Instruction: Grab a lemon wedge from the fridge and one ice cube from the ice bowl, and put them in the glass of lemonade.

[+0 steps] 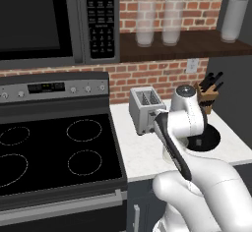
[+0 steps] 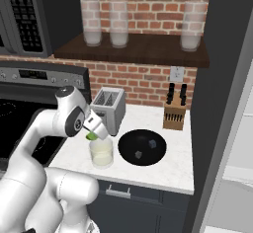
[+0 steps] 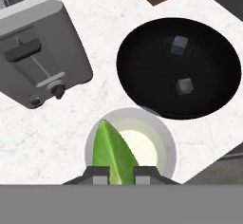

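Pincer (image 3: 121,174) clenched on lemon wedge (image 3: 113,154), poised directly over glass of lemonade (image 3: 159,144) for a clean drop; ice bowl (image 3: 142,71) just beside on tabletop (image 3: 42,128), cubes (image 3: 184,86) awaiting next pick

Glass of lemonade (image 2: 102,154) between toaster (image 2: 109,108) and ice bowl (image 2: 142,147), on counter (image 2: 168,165)
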You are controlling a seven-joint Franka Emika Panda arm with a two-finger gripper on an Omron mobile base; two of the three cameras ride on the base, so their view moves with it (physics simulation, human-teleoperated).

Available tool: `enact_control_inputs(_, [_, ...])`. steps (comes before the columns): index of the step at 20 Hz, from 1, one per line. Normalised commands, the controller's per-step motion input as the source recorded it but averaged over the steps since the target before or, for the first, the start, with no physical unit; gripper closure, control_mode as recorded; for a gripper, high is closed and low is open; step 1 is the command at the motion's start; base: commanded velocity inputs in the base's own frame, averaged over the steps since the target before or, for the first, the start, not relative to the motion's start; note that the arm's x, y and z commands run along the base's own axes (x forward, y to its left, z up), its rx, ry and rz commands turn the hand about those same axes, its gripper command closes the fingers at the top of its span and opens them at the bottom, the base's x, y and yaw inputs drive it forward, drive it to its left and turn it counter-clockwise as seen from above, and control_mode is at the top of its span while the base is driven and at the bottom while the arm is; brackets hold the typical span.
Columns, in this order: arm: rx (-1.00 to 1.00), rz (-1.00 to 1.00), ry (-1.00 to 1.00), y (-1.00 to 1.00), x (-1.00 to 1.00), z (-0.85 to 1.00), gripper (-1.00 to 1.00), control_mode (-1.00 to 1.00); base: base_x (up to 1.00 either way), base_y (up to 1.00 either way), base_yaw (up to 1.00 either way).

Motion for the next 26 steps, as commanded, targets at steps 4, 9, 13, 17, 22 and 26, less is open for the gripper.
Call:
enact_control_inputs(4, [0.0,0.0,0.0,-0.02,0.0,-0.07,1.0,-1.0,0.0,0.0,0.0])
enact_control_inputs(9, [0.0,0.0,0.0,0.0,0.04,0.0,1.0,-1.0,0.0,0.0,0.0])
enact_control_inputs(13, [0.0,0.0,0.0,0.0,0.15,0.0,1.0,-1.0,0.0,0.0,0.0])
enact_control_inputs(17, [0.0,0.0,0.0,0.0,0.13,-0.09,1.0,-1.0,0.0,0.0,0.0])
enact_control_inputs(22, [0.0,0.0,0.0,-0.1,0.0,-0.2,1.0,-1.0,0.0,0.0,0.0])
enact_control_inputs(26, [0.0,0.0,0.0,-0.04,0.0,-0.03,1.0,-1.0,0.0,0.0,0.0])
